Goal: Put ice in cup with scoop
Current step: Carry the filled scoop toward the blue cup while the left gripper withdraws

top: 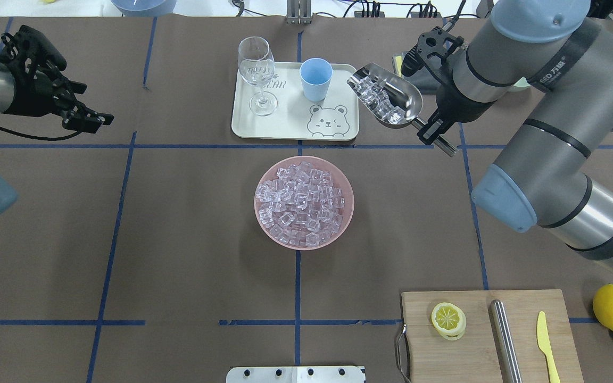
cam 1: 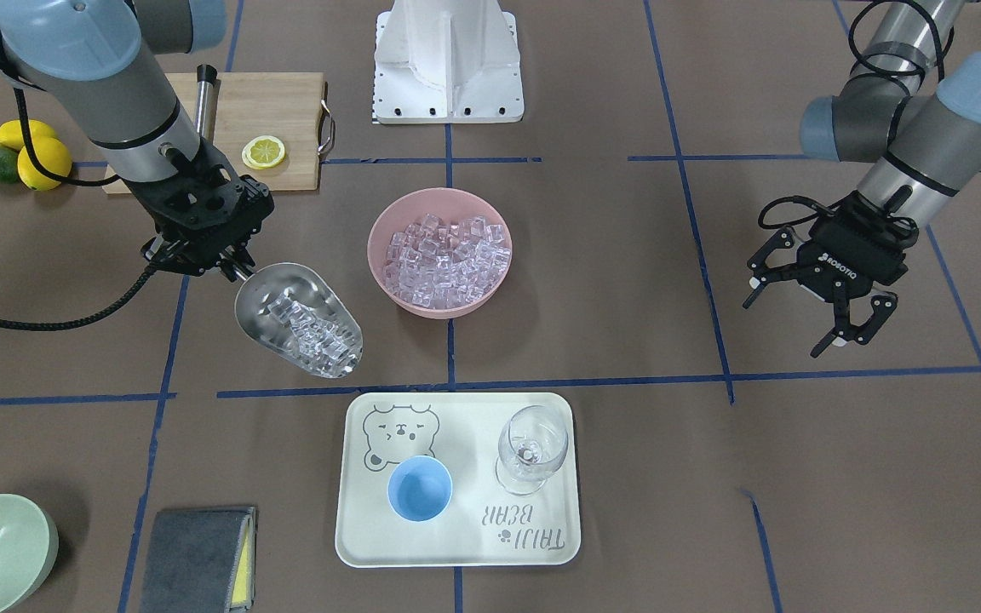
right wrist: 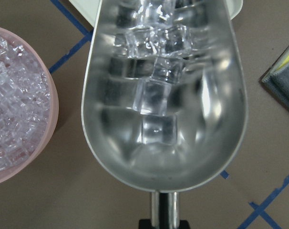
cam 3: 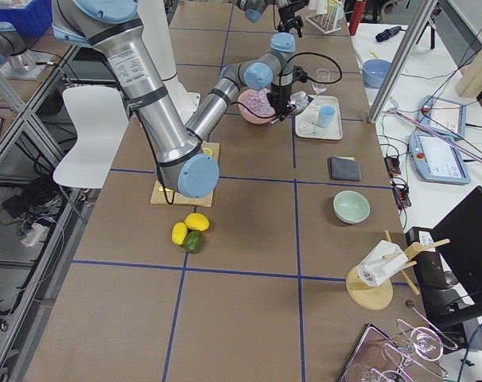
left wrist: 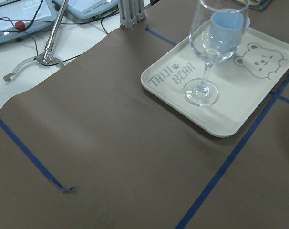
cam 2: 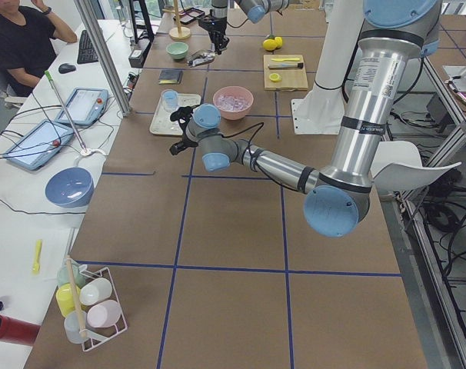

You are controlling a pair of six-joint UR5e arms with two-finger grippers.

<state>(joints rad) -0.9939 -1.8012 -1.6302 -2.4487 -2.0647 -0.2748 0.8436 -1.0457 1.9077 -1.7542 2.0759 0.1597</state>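
Currently I hold the scoop (cam 1: 265, 294) by its handle in the right gripper (cam 1: 226, 268), about level, mouth toward the cup (cam 1: 420, 487) on the tray (cam 1: 456, 545), its ice (cam 1: 312, 332) still in it; left gripper (cam 1: 788, 319) wide, idle.

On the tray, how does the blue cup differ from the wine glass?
The cup is opaque light blue; the wine glass is clear. The cup is short and stemless; the wine glass is taller, on a stem and foot. Both stand upright and empty on the tray.
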